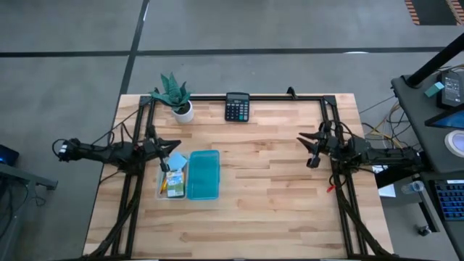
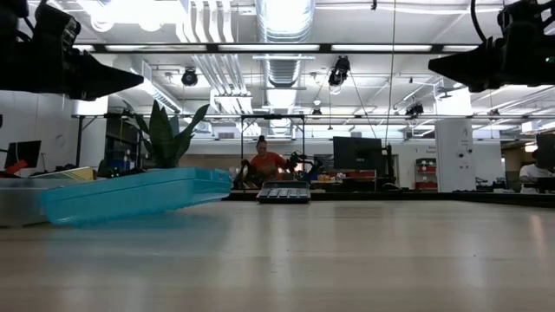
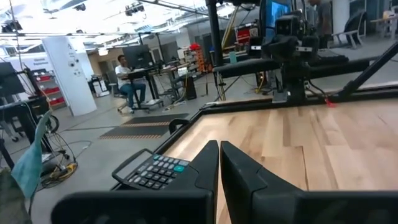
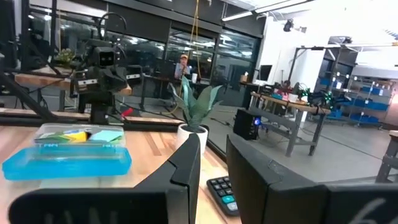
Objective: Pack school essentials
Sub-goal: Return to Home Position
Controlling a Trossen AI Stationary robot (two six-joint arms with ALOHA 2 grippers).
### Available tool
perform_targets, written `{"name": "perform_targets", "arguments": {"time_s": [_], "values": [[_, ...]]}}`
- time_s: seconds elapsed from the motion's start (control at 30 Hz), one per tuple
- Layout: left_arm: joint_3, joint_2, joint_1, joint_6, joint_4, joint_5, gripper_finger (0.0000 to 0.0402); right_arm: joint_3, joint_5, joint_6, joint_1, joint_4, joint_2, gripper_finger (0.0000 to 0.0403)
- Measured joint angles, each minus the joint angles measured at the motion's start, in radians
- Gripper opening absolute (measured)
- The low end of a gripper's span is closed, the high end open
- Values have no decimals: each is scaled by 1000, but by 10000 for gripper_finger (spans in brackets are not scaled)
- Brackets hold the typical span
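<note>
A clear box (image 1: 171,183) stands at the table's left. In it lie the school essentials: a light-blue sticky-note pad (image 1: 176,160) and yellow, green and orange pieces (image 1: 173,182). The right wrist view also shows them in the box (image 4: 79,134). Its teal lid (image 1: 204,175) lies against the box's right side and looks tilted in the low view (image 2: 130,196). My left gripper (image 1: 171,146) hangs shut in the air over the box's far end and holds nothing (image 3: 219,146). My right gripper (image 1: 307,149) hangs nearly shut above the table's right part (image 4: 213,142).
A green plant in a white pot (image 1: 177,100) and a dark calculator (image 1: 237,106) stand near the table's far edge. Bare wood (image 1: 261,188) stretches between the lid and my right arm. A person sits at a desk in the room behind (image 2: 263,165).
</note>
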Motion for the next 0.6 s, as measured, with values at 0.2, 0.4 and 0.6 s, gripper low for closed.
{"name": "perform_targets", "arguments": {"time_s": [0.2,0.4,0.6], "values": [[0,15,0,-2,0,0,0,0,6,1,0,-10,8,68],[0,19,0,-2,0,0,0,1,7,1,0,-12,17,68],[-1,18,0,-2,0,0,0,2,7,1,0,-12,17,68]]}}
